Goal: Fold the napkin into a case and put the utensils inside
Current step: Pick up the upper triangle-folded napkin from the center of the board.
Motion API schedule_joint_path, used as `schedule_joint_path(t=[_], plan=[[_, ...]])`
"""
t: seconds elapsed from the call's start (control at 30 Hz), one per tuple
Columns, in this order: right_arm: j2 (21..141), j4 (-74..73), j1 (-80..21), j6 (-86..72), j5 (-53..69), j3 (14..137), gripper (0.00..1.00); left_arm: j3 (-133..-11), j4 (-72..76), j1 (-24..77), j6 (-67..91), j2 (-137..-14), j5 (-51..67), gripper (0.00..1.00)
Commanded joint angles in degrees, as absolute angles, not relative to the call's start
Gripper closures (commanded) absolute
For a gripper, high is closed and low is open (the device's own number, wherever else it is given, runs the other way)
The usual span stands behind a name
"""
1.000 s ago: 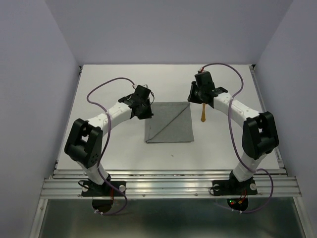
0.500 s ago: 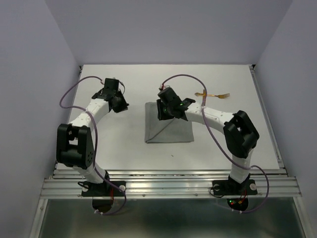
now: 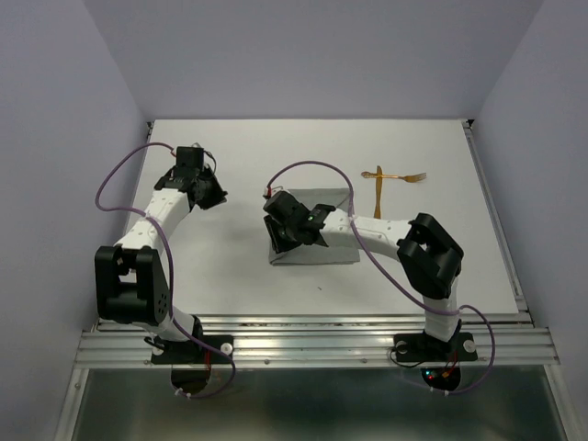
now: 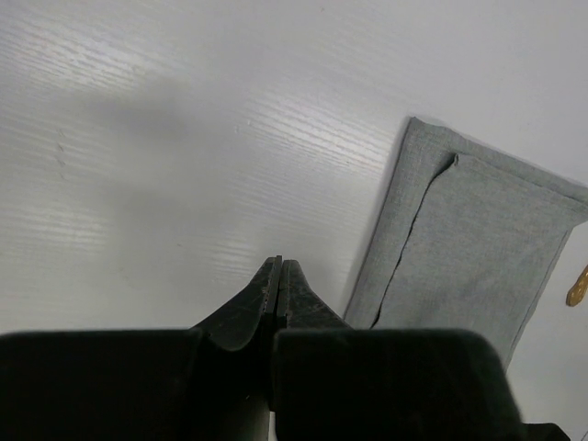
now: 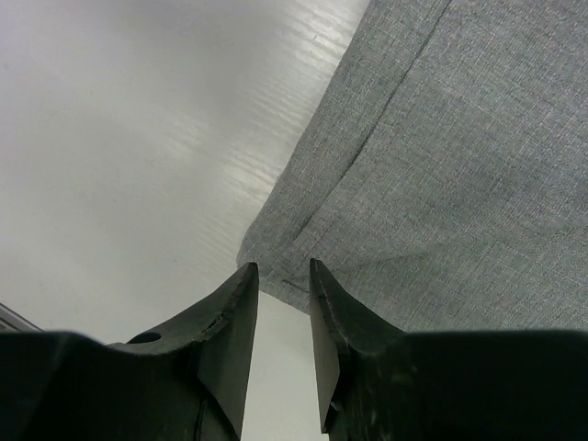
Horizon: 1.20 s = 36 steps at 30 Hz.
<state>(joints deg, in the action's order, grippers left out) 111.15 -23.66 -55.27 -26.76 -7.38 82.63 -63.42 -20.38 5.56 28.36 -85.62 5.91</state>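
As the left pincer (image 4: 278,264) hangs closed, the right pincer (image 5: 283,268), narrowly open, hovers over the napkin (image 5: 441,156) corner, seemingly to fold it.

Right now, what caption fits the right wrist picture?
The right gripper, jaws slightly apart, at a corner of the grey napkin.

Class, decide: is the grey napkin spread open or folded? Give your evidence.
Folded. The napkin shows an upper layer overlapping a lower one, edges visible from the left wrist.
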Motion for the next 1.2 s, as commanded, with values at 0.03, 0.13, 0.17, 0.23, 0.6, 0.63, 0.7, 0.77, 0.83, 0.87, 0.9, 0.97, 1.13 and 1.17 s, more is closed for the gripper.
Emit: schedule_joint_path(t=[0.03,0.13,0.17,0.23,0.6,0.63,0.7,0.77,0.83,0.87,0.9,0.97,1.13,1.17], plan=[[112.06,-23.29,-55.99,-25.93,-6.24,82.44,0.66,-62.31,-19.07,5.71,27.77,-85.60,7.91,0.93],[114.16,-21.54,-55.99,-24.97,-5.45,81.74,0.66,-61.53,-18.28,5.71,28.21,-84.91,7.65,0.93],[115.82,-21.71,-55.99,-24.61,-5.45,81.65,0.67,-61.35,-18.11,5.71,28.21,-84.82,7.56,0.93],[116.19,-22.67,-55.99,-24.35,-5.62,80.52,0.68,-61.26,-18.02,5.71,28.04,-84.99,8.17,0.93],[103.63,-20.92,-55.99,-23.91,-7.38,63.64,0.67,-61.52,-17.49,5.80,27.69,-85.52,10.55,0.84],[102.75,-21.09,-55.99,-23.82,-7.64,62.59,0.67,-61.35,-17.40,5.80,27.77,-85.52,10.72,0.84],[100.29,-21.97,-55.99,-24.17,-8.87,62.49,0.67,-61.26,-17.31,5.89,27.86,-85.60,10.90,0.84],[98.27,-22.15,-55.99,-24.70,-10.89,63.37,0.67,-60.73,-17.05,6.06,28.04,-85.43,10.90,0.84],[97.56,-22.32,-55.99,-24.87,-12.73,64.68,0.66,-60.29,-16.70,6.33,28.39,-85.25,10.81,0.84],[97.47,-22.32,-55.99,-25.22,-14.14,65.91,0.64,-60.12,-16.61,6.42,28.48,-85.34,10.81,0.84],[97.99,-22.06,-55.99,-25.05,-16.67,66.53,0.64,-59.77,-16.44,6.50,28.56,-85.34,10.90,0.84],[99.48,-22.58,-55.99,-24.44,-18.71,68.98,0.60,-59.59,-16.26,6.59,28.74,-85.34,10.90,0.84],[104.50,-24.08,-58.01,-21.89,-22.05,73.21,0.52,-58.19,-15.03,6.59,29.27,-84.20,10.55,0.84],[104.85,-24.17,-58.70,-21.36,-22.32,73.65,0.52,-58.10,-14.86,6.68,29.44,-84.03,10.63,0.84]])
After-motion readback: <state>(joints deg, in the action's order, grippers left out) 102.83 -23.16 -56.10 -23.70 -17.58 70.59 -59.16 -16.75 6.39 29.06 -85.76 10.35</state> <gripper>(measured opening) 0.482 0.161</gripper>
